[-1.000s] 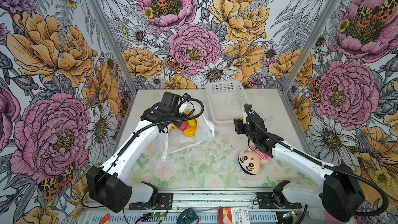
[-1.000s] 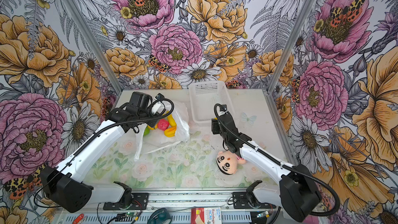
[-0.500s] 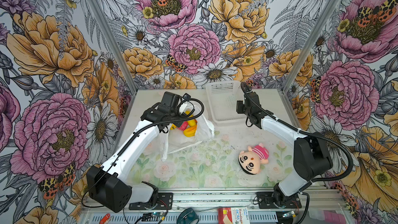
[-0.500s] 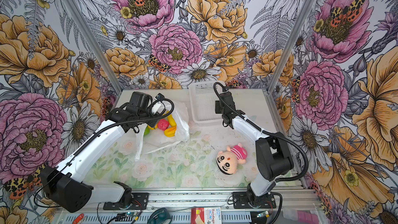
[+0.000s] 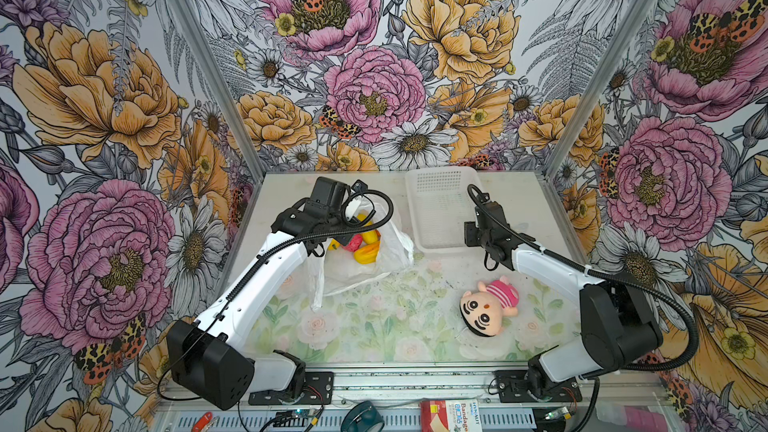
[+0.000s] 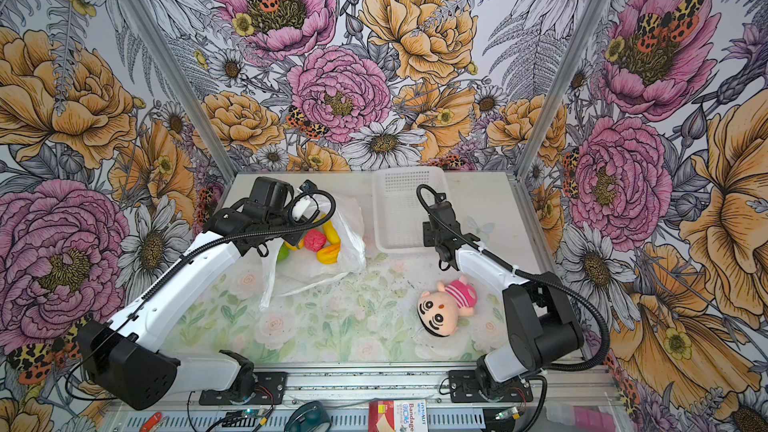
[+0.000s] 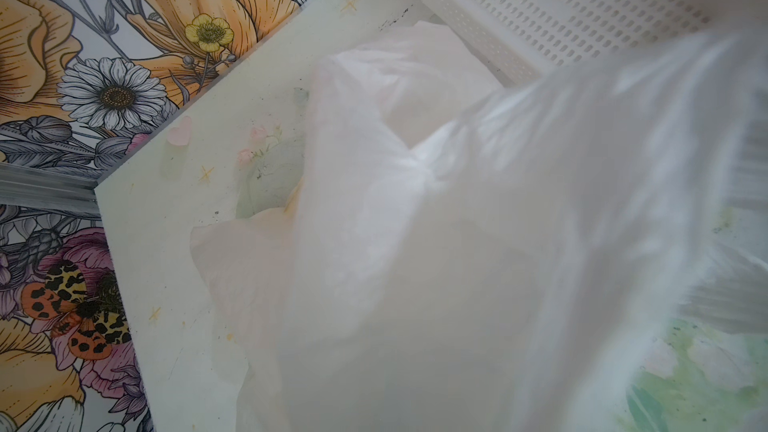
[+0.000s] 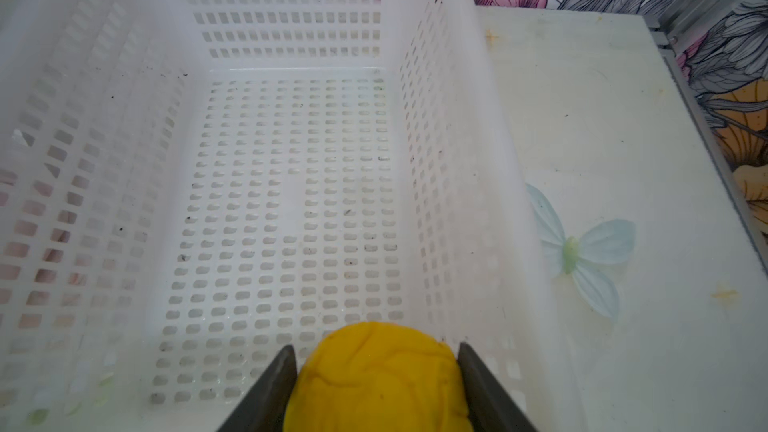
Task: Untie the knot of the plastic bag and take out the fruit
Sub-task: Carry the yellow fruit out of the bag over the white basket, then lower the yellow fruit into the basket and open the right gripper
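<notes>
well, the knot looks undone to me: the plastic bag [image 5: 390,243] lies with its mouth open and one handle strip [image 5: 316,284] trailing loose. my left gripper [image 6: 302,211] is closed at the bag's raised edge. i judge it is pinching film, since the left wrist view is mostly white film. my right gripper [image 8: 376,347] clamps a yellow fruit [image 8: 376,384] over the near end of the white basket [image 8: 453,151], whose floor is bare. what's left: release it, then fetch the fruit [image 6: 314,240] in the bag, pink, green and yellows.

Crinkly white plastic bag [image 5: 357,274], mouth agape, glossy fruit [image 5: 365,255] inside
</notes>
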Motion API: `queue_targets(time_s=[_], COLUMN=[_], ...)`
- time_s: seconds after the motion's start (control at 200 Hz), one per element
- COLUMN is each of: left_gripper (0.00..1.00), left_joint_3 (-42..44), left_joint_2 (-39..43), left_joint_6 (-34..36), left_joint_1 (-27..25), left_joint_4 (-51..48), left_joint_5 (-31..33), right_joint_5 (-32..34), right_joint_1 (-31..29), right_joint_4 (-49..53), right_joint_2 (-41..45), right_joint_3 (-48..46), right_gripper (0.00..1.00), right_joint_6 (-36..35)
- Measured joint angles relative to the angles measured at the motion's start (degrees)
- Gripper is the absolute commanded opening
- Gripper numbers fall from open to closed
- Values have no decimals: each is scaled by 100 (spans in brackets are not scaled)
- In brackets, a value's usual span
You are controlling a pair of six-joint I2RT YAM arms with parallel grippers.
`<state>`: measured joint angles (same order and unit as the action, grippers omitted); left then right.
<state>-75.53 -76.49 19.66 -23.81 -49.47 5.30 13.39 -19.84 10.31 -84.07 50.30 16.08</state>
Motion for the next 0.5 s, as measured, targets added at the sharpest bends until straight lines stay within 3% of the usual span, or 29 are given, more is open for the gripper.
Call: queue_targets(time_s=[0.265,0.5], left_gripper=[0,0], left_joint_3=[0,0], left_joint_2=[0,0], left_joint_6=[0,0], left_joint_1=[4,4], left_joint_4=[0,0], left_joint_5=[0,0], right_joint_5=[-636,-481], right_joint_1=[0,0], right_joint_4=[68,57], right_joint_2=[839,584], right_joint_3=[-337,-330], right_gripper=[0,0], right_joint_6=[160,232])
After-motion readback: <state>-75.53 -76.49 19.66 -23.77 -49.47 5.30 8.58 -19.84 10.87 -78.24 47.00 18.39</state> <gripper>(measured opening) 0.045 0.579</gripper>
